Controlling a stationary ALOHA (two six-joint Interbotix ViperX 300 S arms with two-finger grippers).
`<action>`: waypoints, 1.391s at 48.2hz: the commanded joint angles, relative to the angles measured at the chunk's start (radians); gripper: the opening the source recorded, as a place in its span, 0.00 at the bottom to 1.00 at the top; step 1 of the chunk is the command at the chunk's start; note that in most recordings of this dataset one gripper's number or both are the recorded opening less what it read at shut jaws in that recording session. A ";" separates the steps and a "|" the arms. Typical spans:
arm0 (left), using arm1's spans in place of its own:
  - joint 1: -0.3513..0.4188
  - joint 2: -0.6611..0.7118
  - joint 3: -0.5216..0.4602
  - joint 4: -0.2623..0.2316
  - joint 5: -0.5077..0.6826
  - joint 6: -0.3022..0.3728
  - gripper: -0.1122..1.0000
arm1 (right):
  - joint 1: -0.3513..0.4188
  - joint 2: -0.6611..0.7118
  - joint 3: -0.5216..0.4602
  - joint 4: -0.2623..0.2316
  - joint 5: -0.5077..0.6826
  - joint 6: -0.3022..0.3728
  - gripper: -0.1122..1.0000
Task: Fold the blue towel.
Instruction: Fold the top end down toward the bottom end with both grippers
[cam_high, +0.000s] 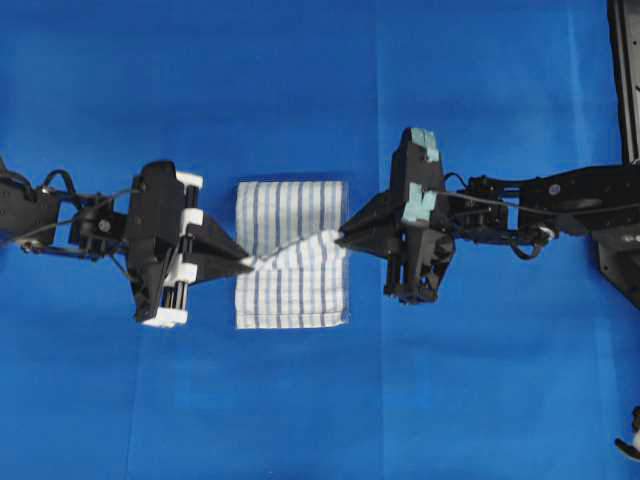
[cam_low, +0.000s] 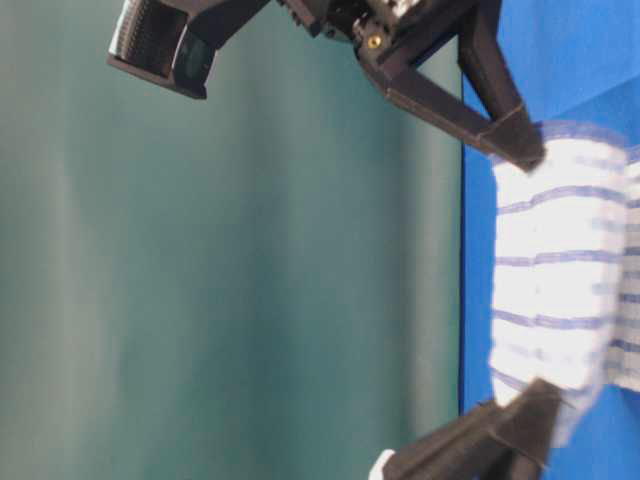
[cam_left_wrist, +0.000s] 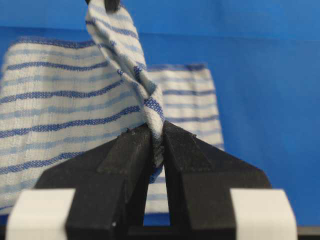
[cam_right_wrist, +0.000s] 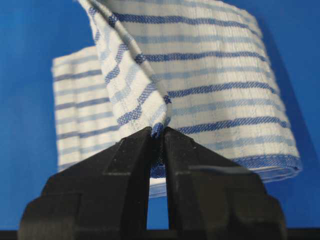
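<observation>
L arm comes in from the left side of the overhead view, w/ white pads on its body. The left gripper (cam_high: 247, 262) is clamped tight on the blue towel (cam_high: 290, 215), pinching a twisted bit of its left edge; wrist cam shows cloth squeezed btwn the two black fingers (cam_left_wrist: 125, 160), almost no gap.

Towel sits mid-table, btwn the two arms, on the solid blue table (cam_high: 300, 90) covering. It's white w/ thin dark- and light-blue stripes, folded over into a rough rectangle. Lower layers lie flat; a raised strip of cloth runs across its middle from one gripper to the other, lifted off the rest. In the table-level view that strip bulges out, held at both ends.

R arm reaches in from the right, w/ teal tape patches on its body. The right gripper (cam_high: 340, 238) is also shut on the towel, nipping the right edge; wrist cam shows a striped corner caught btwn closed fingers (cam_right_wrist: 132, 160), the rest of the cloth curling behind.

Both gripper tips point inward at each other, near but apart.
</observation>
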 joint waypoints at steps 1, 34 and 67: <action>-0.021 0.008 -0.017 -0.002 -0.020 -0.011 0.15 | 0.017 -0.008 -0.011 0.009 -0.008 -0.002 0.20; -0.058 0.087 -0.029 -0.002 -0.063 -0.043 0.15 | 0.064 0.060 -0.017 0.021 -0.034 -0.002 0.20; -0.052 0.074 -0.020 -0.021 -0.025 -0.052 0.65 | 0.067 0.052 -0.014 0.021 -0.034 -0.005 0.92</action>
